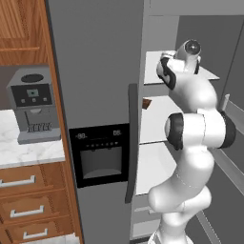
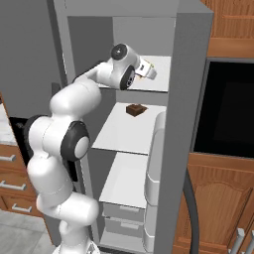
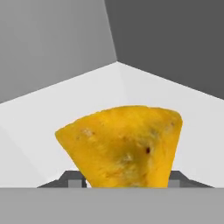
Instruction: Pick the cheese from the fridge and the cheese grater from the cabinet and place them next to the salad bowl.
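**Q:** White arm links sit nearest the lens in the left base view. How is the arm posed?

**R:** It climbs from the lower right, bends at a dark-ringed elbow, and reaches up into the open fridge (image 1: 100,71) over the top white shelf (image 1: 153,66). Its own wrist hides the gripper, and a small brown item (image 1: 147,103) on the middle shelf is half cut off by the door edge. A coffee machine (image 1: 32,105) stands on the marble counter (image 1: 28,150) to the left.

**Q:** And from the right base view?

**R:** The arm rises from the lower left, folds twice, and lies nearly level at the top shelf, with the gripper (image 2: 149,73) pointing into the compartment. The fingers are too small to make out, and what lies between them is hard to tell. The brown item (image 2: 136,109) sits whole on the middle shelf below, well apart from the hand.

**Q:** Does the hand view settle the jaws?

**R:** Mostly. The cheese (image 3: 124,146) stands on the white shelf in the fridge's back corner, right against the camera. One dark fingertip (image 3: 72,178) shows on each side of its base, so the jaws flank the wedge, partly apart. The cheese hides their inner faces, so I cannot tell whether they actually press it.
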Controlling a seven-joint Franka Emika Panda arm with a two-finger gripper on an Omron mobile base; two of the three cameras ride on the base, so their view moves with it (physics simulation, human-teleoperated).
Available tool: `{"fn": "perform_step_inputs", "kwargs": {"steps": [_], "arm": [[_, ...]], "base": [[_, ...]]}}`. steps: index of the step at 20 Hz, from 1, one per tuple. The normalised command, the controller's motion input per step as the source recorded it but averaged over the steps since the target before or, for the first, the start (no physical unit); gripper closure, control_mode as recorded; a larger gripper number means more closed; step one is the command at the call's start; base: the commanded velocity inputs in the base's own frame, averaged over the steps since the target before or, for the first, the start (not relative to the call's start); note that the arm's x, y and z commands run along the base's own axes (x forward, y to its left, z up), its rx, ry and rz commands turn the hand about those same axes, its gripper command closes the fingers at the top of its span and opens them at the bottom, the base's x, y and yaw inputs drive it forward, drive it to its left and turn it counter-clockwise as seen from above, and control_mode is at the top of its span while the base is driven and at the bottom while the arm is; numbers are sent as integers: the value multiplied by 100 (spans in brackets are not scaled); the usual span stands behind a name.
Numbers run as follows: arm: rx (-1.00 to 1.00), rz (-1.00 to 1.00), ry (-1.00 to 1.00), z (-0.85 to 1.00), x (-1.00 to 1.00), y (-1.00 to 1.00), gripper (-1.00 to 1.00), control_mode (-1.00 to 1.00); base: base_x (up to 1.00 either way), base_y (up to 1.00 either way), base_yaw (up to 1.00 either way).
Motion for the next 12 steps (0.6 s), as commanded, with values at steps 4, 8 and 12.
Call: {"fn": "perform_step_inputs", "kwargs": {"steps": [4, 8, 12], "arm": [[0, -15, -13, 37, -35, 0, 100, -100], [0, -11, -1, 45, -61, 0, 100, -100], [0, -5, -1, 9, -83, 0, 100, -100]], "base": [[0, 0, 0], [0, 0, 0], [0, 0, 0]]}}
